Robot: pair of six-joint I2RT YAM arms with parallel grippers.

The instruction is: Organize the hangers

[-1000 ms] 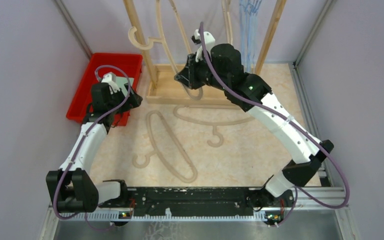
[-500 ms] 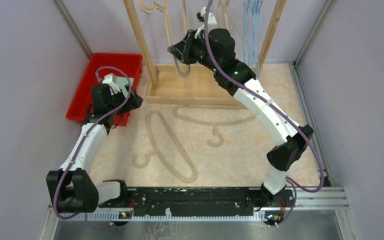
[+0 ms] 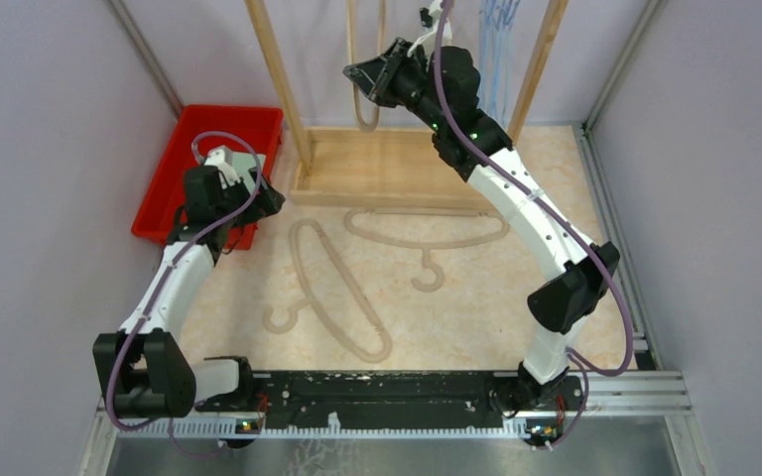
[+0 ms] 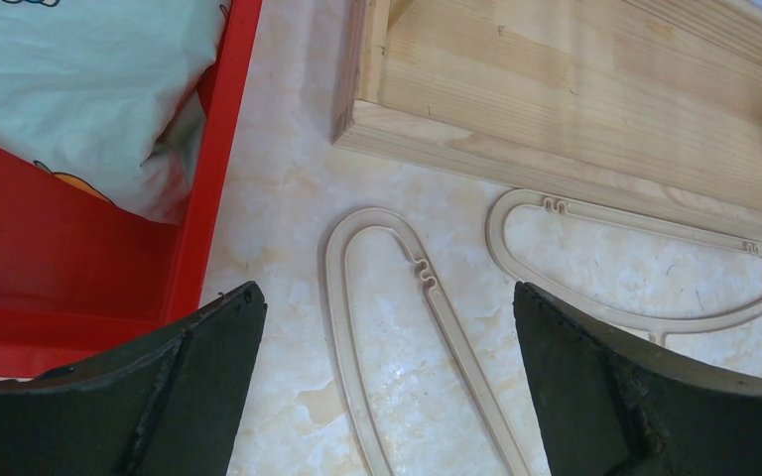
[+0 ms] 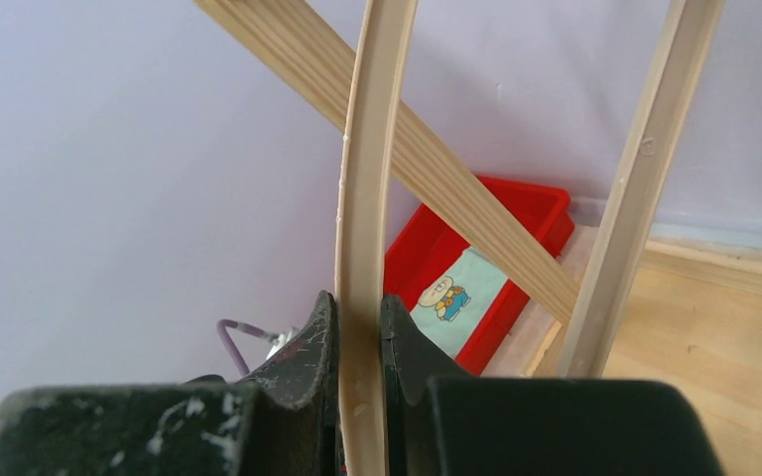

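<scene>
My right gripper (image 3: 369,79) is raised high inside the wooden rack, shut on a beige hanger (image 3: 365,117) that hangs upright from it. In the right wrist view the fingers (image 5: 319,327) pinch one arm of that hanger (image 5: 372,149). Its top runs out of view. Two more beige hangers lie flat on the table, one at centre left (image 3: 332,288) and one nearer the rack (image 3: 427,236). Light-blue wire hangers (image 3: 496,30) hang at the rack's right. My left gripper (image 3: 243,203) hovers open by the red bin. To its right lie the left hanger (image 4: 435,293) and the second one (image 4: 655,224).
The rack has two slanted posts (image 3: 276,79) and a shallow wooden base tray (image 3: 387,174). A red bin (image 3: 213,129) with a pale printed cloth (image 4: 79,89) stands at the back left. Grey walls close in both sides.
The right arm has lifted the held hanger higher and further back into the rack, so its hook has left the top of the view. The left arm has not moved.
</scene>
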